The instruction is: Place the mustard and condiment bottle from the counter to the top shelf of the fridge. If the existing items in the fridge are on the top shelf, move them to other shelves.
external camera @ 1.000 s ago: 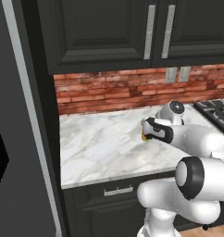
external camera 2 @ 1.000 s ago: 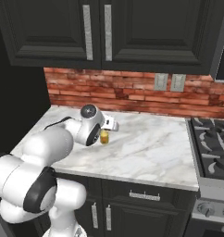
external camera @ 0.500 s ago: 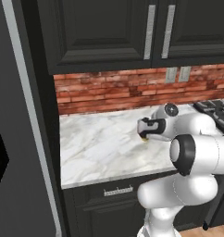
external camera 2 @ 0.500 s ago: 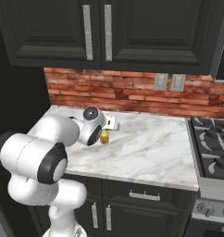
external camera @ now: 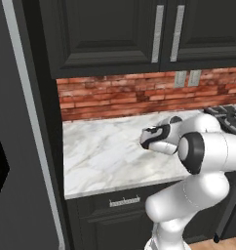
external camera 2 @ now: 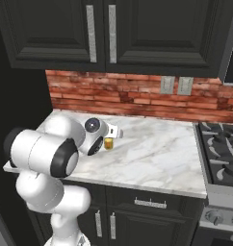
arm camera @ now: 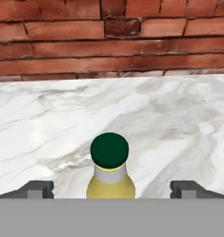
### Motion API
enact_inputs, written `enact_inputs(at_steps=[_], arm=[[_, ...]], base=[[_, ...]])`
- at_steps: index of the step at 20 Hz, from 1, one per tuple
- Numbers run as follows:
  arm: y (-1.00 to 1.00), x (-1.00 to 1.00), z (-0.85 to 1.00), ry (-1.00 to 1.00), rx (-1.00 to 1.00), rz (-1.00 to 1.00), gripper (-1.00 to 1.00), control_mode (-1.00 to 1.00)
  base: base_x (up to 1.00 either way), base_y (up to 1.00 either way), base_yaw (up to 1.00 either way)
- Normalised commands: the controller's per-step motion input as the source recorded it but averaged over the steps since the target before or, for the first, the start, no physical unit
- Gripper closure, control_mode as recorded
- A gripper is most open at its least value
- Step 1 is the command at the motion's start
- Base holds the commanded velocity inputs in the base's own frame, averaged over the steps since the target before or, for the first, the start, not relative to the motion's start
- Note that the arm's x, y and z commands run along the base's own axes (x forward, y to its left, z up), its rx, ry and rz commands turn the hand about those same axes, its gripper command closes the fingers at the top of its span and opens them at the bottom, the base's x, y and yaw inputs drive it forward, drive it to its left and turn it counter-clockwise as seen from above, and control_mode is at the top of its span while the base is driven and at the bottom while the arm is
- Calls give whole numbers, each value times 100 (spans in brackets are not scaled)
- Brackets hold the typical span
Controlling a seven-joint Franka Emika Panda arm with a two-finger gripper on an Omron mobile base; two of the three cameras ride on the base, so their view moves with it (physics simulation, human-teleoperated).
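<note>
Well, my claw stands spread wide, one dark fingertip off to each side of the mustard, and neither tip touches it. The bottle stands upright on the counter, between my fingers. From my hand I see its rounded dark green cap, smooth and domed, above a pale band at the neck, and then soft yellow shoulders that widen downward. No label or writing is readable on it from here.

The counter is white marble with grey veins running across a glossy, flat slab. Beyond it, at the far edge, rises a brick wall, rough red-brown blocks with darker mortar lines.

From the right base view, the mustard shows as a small yellow shape just beside my white wrist, toward the left part of the counter. Further right lies a gas stove with black grates. Dark panelled upper cabinets hang overhead with long brushed silver handles, and two grey outlets sit in the brick, unmarked so far as I can tell.

From the left base view, a dark fridge door with a pale grey edge stands at the far left of the counter.
</note>
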Motion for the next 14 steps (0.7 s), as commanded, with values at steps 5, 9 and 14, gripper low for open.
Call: enact_inputs(at_steps=[5,9,14], arm=[[0,25,-6,-5,0,0,-100,-100],[0,4,-3,-4,0,0,-100,-100],[0,0,-9,-7,0,0,-100,-100]], base=[[0,0,0],[0,0,0],[0,0,0]])
